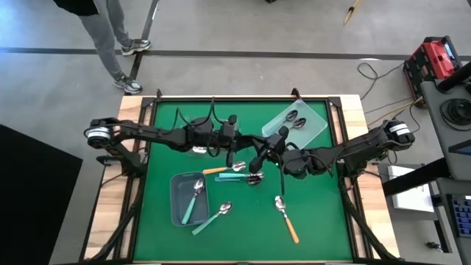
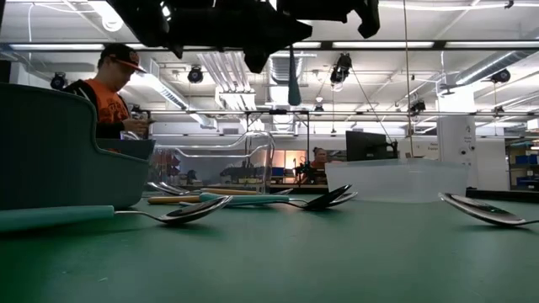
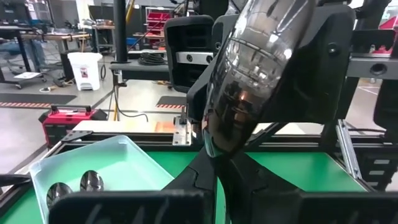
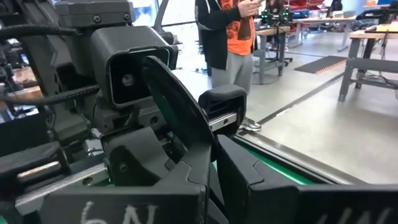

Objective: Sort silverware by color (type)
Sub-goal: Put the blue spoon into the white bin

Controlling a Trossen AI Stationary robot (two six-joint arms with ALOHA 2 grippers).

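Mid-table, both grippers, left [image 1: 234, 140] and right [image 1: 259, 156], clamp one dark-handled spoon [image 3: 249, 87]; left should release only once right's hold is firm, toward the tray [image 1: 318, 125] at one o'clock.

So my table's got a green mat [image 1: 324, 221] with wooden edges on both sides. Directly on the mat: a grey bin [image 1: 176, 199] near my left side with a teal spoon [image 1: 195, 200] in it, a clear bin [image 1: 313, 126] at the far right corner holding two dark spoons, another teal spoon [image 1: 213, 218] just beside the grey bin, an orange spoon [image 1: 286, 218] toward the front, plus a few spoons clustered mid-table
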